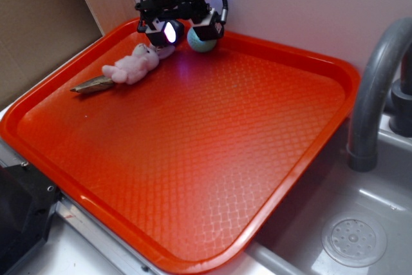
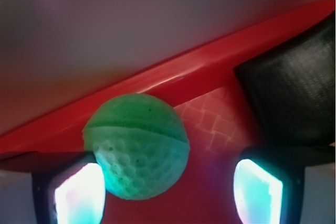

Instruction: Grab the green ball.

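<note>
From left: pink bunny [image 1: 132, 66], then gripper [image 1: 188, 32], jaws apart w/ nothing held. Green ball [image 2: 137, 146] sits at the far edge of the red tray [image 1: 193, 159], close to the left pad. Looks light, squishy, rolls easy; pinch its round middle.

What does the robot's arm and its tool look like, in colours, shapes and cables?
The arm is black, built of blocky plastic and metal parts, with a thin black cable looping down its right side. The tool ends in two chunky black fingers whose inner pads glow whitish, tinged pink and cyan. A small red-and-white marking sits on one finger block. In the wrist view the pads appear as bright rectangles in dark frames.
</note>
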`<state>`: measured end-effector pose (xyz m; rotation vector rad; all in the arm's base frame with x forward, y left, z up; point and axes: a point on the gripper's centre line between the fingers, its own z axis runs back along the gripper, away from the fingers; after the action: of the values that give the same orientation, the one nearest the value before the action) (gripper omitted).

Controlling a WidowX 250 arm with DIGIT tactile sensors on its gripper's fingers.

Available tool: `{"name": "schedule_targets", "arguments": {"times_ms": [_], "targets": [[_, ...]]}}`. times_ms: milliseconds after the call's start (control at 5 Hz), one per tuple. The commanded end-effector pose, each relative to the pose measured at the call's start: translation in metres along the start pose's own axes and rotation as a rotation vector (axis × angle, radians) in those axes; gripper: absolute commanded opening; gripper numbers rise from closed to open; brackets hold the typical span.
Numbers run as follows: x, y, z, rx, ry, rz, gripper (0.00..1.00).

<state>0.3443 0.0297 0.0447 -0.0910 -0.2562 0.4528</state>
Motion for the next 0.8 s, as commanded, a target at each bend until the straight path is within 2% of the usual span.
{"name": "schedule_targets", "arguments": {"times_ms": [0,400,600], "targets": [[0.006,-0.018,0.032,-0.058,-0.068,-0.070,1.00],[0.021,-0.020,0.020,-0.038,-0.103,-0.072,1.00],[0.026,-0.018,0.011,-0.014,-0.107,-0.073,0.93]]}}
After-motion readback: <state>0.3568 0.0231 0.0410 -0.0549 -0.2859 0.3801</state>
